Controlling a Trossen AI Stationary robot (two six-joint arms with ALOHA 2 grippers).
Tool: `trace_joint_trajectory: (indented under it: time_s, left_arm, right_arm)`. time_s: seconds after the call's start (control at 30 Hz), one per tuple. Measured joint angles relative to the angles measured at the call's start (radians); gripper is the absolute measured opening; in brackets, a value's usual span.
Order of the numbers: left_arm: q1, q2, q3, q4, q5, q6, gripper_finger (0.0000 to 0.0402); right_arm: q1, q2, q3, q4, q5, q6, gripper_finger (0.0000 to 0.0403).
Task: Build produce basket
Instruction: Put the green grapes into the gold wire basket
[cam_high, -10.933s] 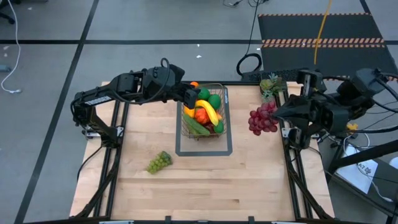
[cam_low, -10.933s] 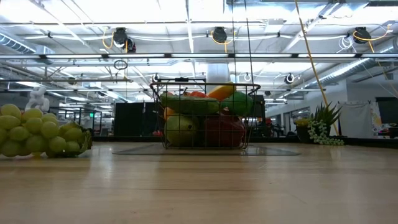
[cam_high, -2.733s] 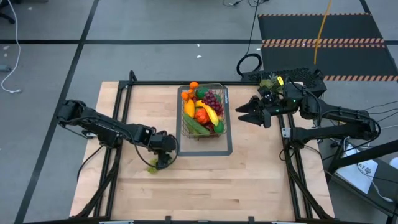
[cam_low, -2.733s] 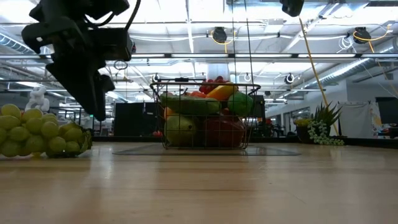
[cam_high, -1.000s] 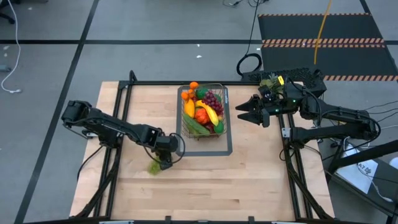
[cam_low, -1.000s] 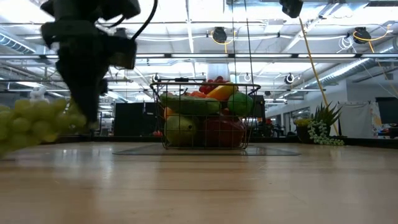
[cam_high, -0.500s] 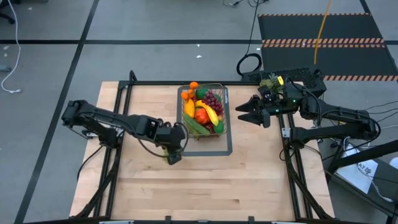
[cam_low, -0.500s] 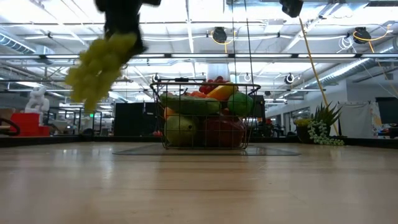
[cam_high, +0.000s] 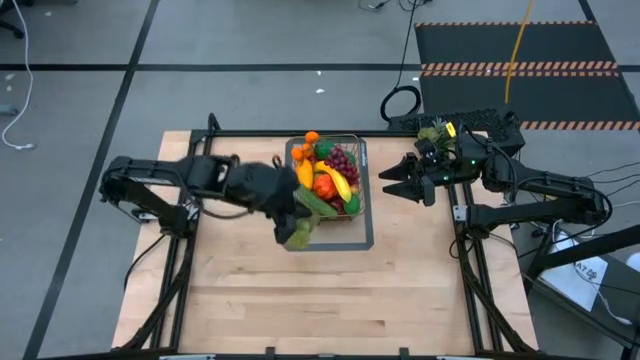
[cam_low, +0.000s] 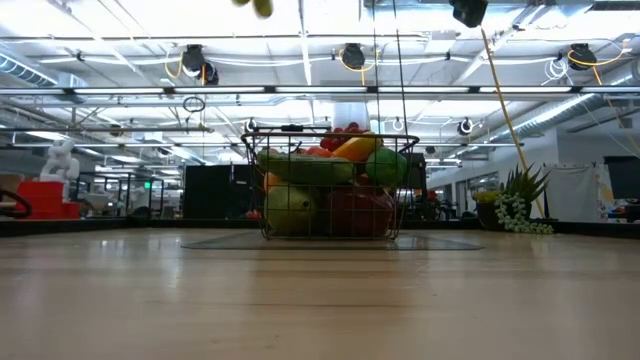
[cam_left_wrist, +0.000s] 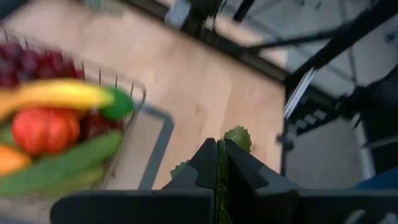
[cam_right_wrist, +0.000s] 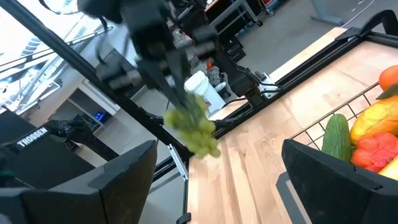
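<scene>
Nearest to you, the front of the bench (cam_high: 330, 310) is bare wood. Your left gripper (cam_high: 290, 222) hangs in the air at the basket's front-left corner, its fingers (cam_left_wrist: 208, 163) pinched shut on the stem of the green grapes (cam_high: 298, 234), which dangle just below it and above the grey outline (cam_high: 365, 243) marked on the bench. In the left wrist view only a green leaf and a sliver of the bunch show past the closed fingers. In the right wrist view the bunch (cam_right_wrist: 194, 127) hangs clear of the bench, and in the low view just 1 or 2 grapes (cam_low: 262, 7) peek in at the upper edge.

Just behind the bunch, the basket (cam_high: 358, 172) stands inside the outline, already loaded: a cucumber (cam_high: 318, 202) along the front, a banana (cam_high: 336, 179) across the middle, red fruit (cam_high: 323, 186) beside it, purple grapes (cam_high: 343, 159) toward the back, and a small orange (cam_high: 312, 137) at the far rim.

Your right gripper (cam_high: 387, 180) hovers beside the basket's right side, well apart from it, with its 2 fingers (cam_right_wrist: 124, 180) spread wide and nothing between them.
</scene>
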Motion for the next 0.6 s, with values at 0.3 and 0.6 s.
trace_joint_trajectory:
  time_s: [0.3,0.6]
  left_arm:
    - [0.037,0.0,0.219,0.064,-0.105,0.2,0.0021]
    - [0.093,0.0,0.306,0.177,-0.14,0.344,0.0011]
  right_arm:
    - [0.0,0.0,0.0,0.0,0.0,-0.018,0.0341]
    - [0.0,0.0,0.0,0.0,0.0,-0.019,0.0341]
